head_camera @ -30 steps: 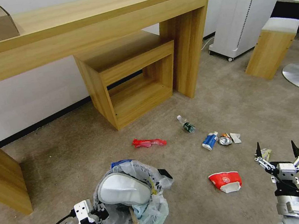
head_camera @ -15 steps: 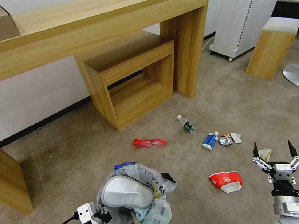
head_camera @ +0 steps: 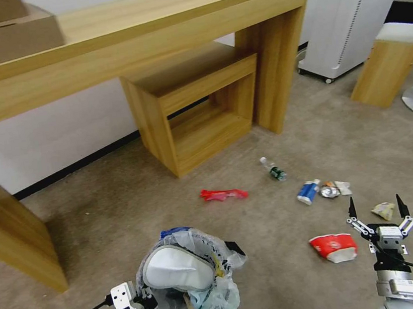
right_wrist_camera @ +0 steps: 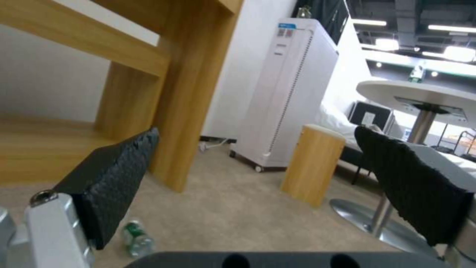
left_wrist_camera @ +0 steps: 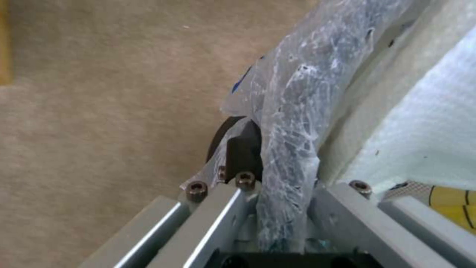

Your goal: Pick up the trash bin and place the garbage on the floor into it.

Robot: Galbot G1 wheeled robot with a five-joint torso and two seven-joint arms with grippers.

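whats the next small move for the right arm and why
Probably lower the right pincer toward the red cup on the carpet: its jaws are open and empty, the cup lies near it, and the left pincer already grips the bin.

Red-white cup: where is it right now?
Head view: the red-white cup lies on the carpet on the robot's right, beside the open right pincer, below the blue-white packet.
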